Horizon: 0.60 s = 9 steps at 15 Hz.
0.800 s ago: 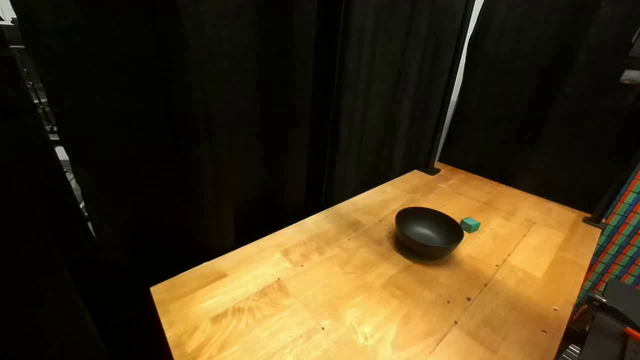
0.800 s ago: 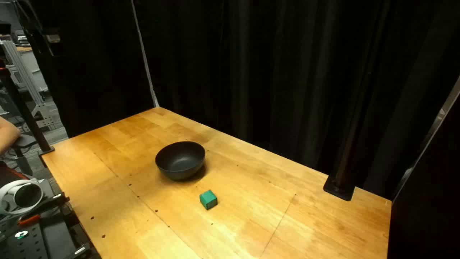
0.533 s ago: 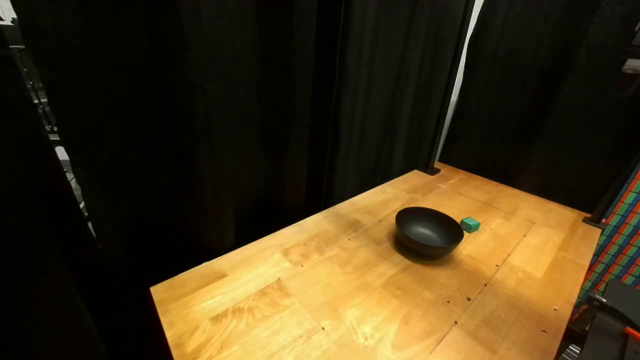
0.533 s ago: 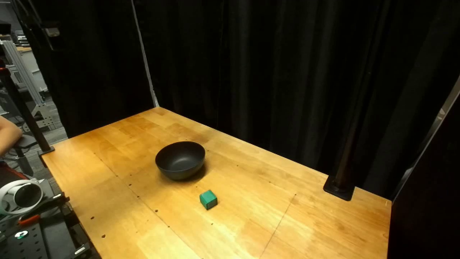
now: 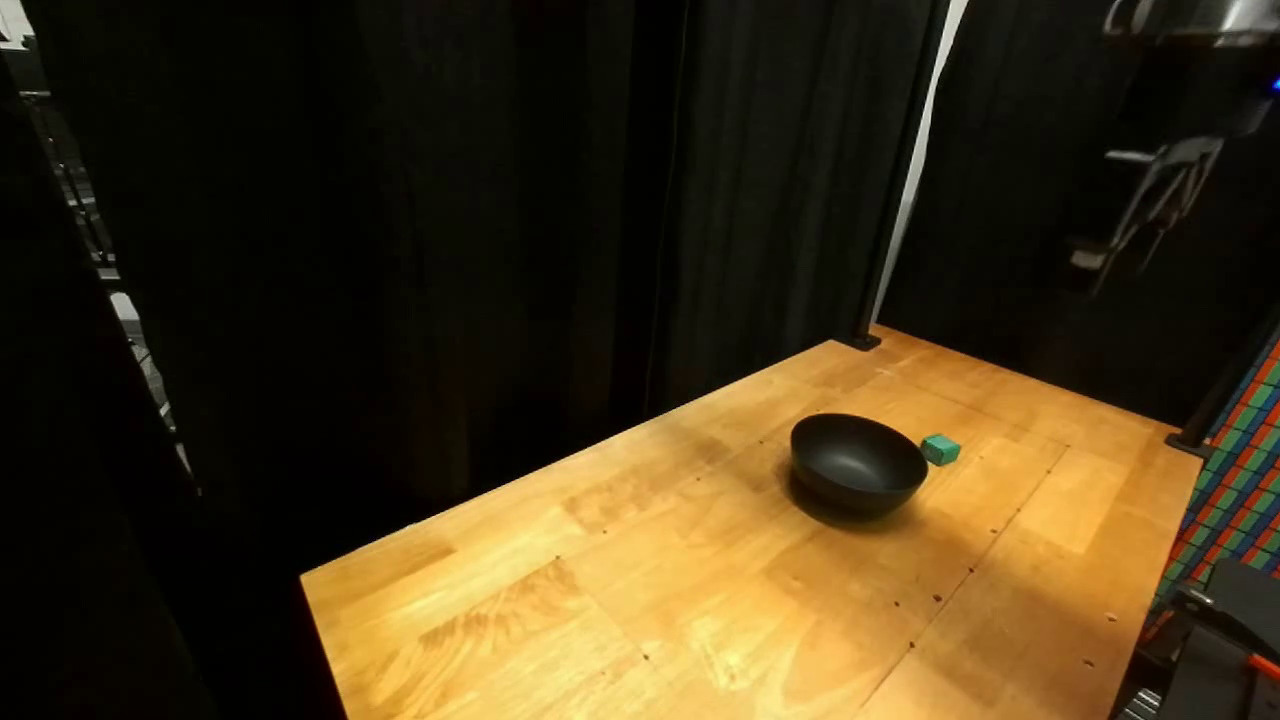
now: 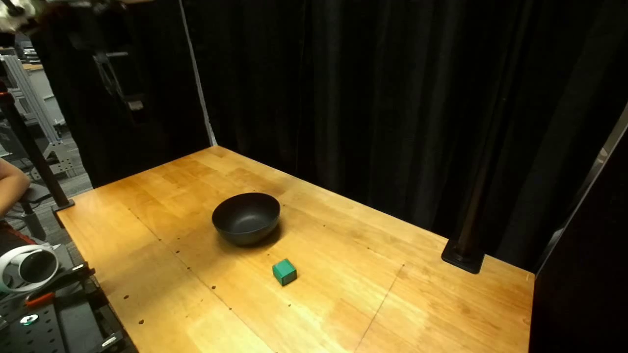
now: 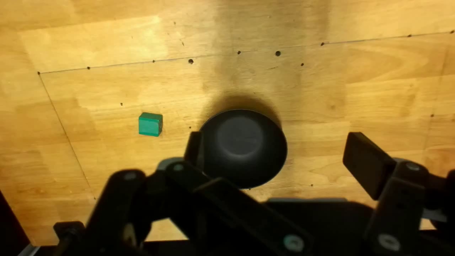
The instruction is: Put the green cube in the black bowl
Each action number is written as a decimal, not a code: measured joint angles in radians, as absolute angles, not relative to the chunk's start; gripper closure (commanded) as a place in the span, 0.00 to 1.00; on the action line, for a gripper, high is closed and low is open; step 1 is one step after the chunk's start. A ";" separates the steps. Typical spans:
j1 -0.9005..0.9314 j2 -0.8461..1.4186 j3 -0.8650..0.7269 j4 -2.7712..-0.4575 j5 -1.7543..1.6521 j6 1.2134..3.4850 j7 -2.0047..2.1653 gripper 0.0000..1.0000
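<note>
Gripper (image 7: 280, 156) spans the lower half of the wrist frame, fingers well apart; in both exterior views it hangs high in the frame, dark and partly blurred. Wooden surface (image 6: 417, 304), across the lower part of both exterior views, carries the black bowl (image 7: 245, 138), which stands upright, mouth up, near the middle of the wrist frame. Smallest, the green cube (image 7: 150, 125) rests on that same surface, outside the bowl, left in the wrist frame, near the bowl but apart.
</note>
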State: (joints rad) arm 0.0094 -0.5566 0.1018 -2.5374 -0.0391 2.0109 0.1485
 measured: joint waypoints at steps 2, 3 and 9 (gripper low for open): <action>-0.027 -0.423 0.101 -2.539 -0.069 2.134 0.203 0.00; -0.047 -0.353 0.100 -2.535 -0.087 2.195 0.233 0.00; -0.130 0.051 0.010 -2.406 -0.193 2.400 0.374 0.00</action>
